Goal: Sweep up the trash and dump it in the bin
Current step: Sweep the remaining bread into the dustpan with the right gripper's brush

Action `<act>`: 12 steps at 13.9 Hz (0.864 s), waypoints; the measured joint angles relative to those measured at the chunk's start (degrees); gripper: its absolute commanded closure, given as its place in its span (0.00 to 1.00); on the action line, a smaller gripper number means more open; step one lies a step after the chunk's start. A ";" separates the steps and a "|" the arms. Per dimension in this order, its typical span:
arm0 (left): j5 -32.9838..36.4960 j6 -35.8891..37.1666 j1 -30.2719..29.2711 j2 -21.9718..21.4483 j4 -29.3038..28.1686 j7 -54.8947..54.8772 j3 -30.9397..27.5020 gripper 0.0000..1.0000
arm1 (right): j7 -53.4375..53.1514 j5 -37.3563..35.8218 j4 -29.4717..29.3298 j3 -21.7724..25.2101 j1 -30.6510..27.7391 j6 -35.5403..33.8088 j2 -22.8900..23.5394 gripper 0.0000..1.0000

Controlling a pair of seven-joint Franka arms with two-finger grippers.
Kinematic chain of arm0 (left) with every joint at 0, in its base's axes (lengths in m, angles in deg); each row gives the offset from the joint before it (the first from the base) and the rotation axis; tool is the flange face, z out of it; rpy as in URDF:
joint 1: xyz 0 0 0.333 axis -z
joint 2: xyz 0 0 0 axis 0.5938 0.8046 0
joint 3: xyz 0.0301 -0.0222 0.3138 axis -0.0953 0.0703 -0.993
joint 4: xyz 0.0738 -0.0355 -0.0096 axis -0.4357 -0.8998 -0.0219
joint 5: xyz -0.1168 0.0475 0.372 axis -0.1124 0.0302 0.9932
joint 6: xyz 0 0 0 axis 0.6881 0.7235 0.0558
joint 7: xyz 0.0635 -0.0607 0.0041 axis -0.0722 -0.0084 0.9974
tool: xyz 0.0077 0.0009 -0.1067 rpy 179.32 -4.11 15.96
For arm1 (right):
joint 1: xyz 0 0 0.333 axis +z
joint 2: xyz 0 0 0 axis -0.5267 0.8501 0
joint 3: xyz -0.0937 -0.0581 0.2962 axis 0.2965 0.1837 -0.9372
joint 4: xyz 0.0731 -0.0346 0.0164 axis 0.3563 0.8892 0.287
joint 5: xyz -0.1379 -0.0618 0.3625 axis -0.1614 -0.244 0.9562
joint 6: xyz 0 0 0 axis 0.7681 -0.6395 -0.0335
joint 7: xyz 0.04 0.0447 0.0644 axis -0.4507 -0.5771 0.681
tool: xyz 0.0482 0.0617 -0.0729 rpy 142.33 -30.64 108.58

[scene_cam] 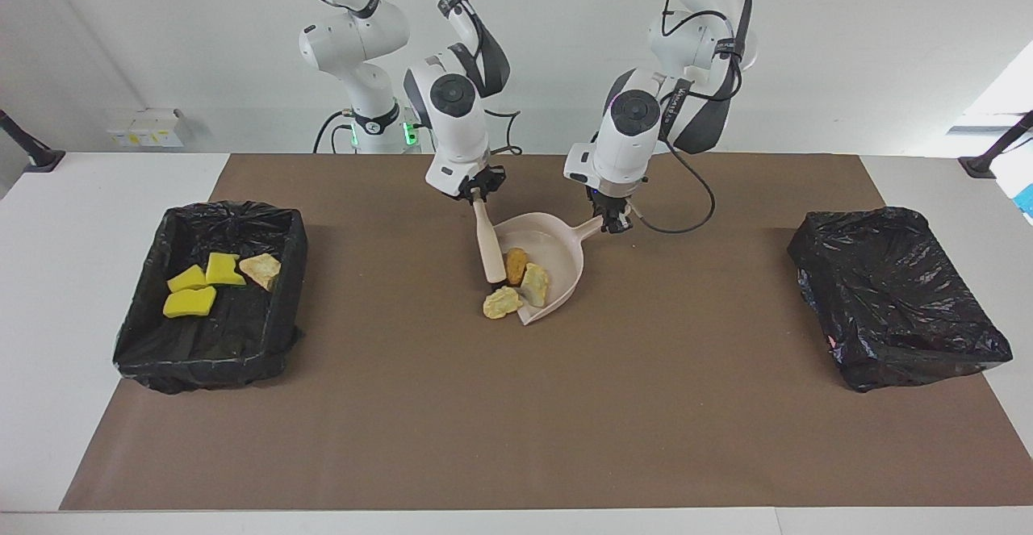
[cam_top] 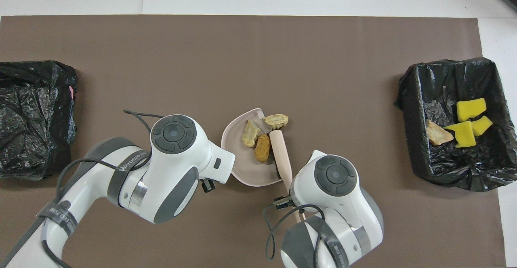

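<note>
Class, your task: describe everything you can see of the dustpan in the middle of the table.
The dustpan is pale pinkish-beige, plastic-looking, a shallow scoop with a raised curved rim and a short handle. It lies on the brown mat, its open lip toward the right arm's end. The left pincer is shut on the handle. An orange-brown lump and a pale scrap lie inside; a yellowish scrap sits at the lip. The brush leans across the open edge.

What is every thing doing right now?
Brush: held by right gripper, bristles down at the dustpan's mouth.
Dustpan: on the mat, handle held by left gripper.
Orange lump: inside the dustpan.
Greenish scrap: inside the dustpan.
Pale yellow lump: at the dustpan's lip, not fully in.
Bin with scraps: open, four pieces inside.
Other bin: contents not visible.
</note>
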 measured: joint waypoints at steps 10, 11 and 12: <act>0.00 -1.60 0.00 0.01 -0.26 6.79 0.03 1.00 | 0.89 -9.49 -11.81 1.00 -5.70 -12.00 2.12 1.00; 0.00 -1.68 0.00 0.01 -0.26 7.11 0.03 1.00 | 2.01 -11.76 -11.86 1.02 -7.40 -10.58 2.86 1.00; 0.00 -1.78 0.00 0.01 -0.26 7.29 0.03 1.00 | 4.06 -14.29 -12.01 1.04 -8.77 -9.33 3.75 1.00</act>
